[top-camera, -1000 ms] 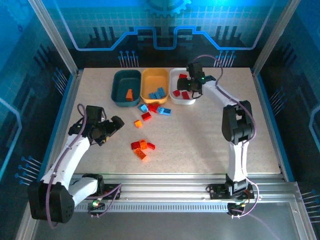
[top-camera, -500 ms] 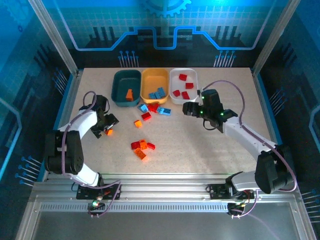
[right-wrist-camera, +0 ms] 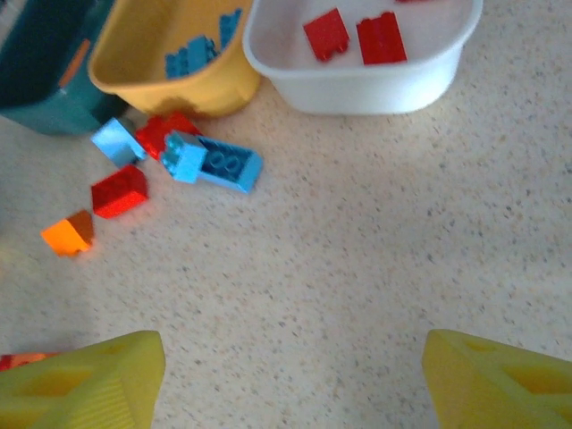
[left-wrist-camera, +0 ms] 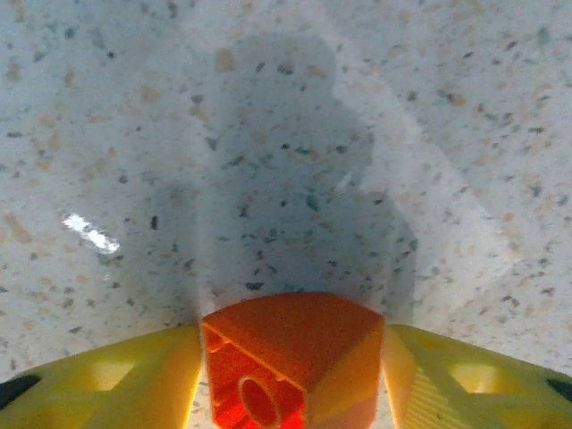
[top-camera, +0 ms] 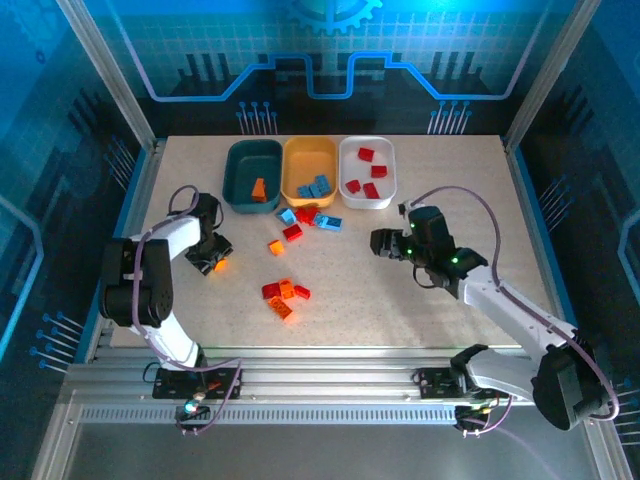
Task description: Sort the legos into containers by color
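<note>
**Left gripper** (top-camera: 211, 259): low over the left side of the table (top-camera: 420, 310). The wrist view shows its yellow fingers (left-wrist-camera: 107, 384) clamped on the held brick (left-wrist-camera: 290, 353), an orange one, with one finger on each flank. The frame edge cuts off the brick's lower part. Whether it touches the table cannot be told.

**Right gripper** (right-wrist-camera: 290, 384): fingers wide apart with nothing between them. Only the tips are in frame. The top view places it over bare table, right of centre.

**Tubs:** these stand in a row at the far side, just beside one another.
- The teal tub (top-camera: 233, 185) holds one orange piece (top-camera: 258, 189).
- The yellow tub (top-camera: 291, 192) holds blue bricks (top-camera: 317, 186). They overlap, so the count is unclear.
- The white tub (top-camera: 345, 200) holds four red bricks (top-camera: 366, 172). In the right wrist view the top edge crops this tub.

**Loose pieces:**
- The far group (top-camera: 300, 222) lies just in front of the yellow tub. It has two blue, two red and one orange, and one red is partly hidden behind a blue.
- The near group (top-camera: 284, 296) lies closer to the arms. It is red and orange pieces touching, seemingly four.
</note>
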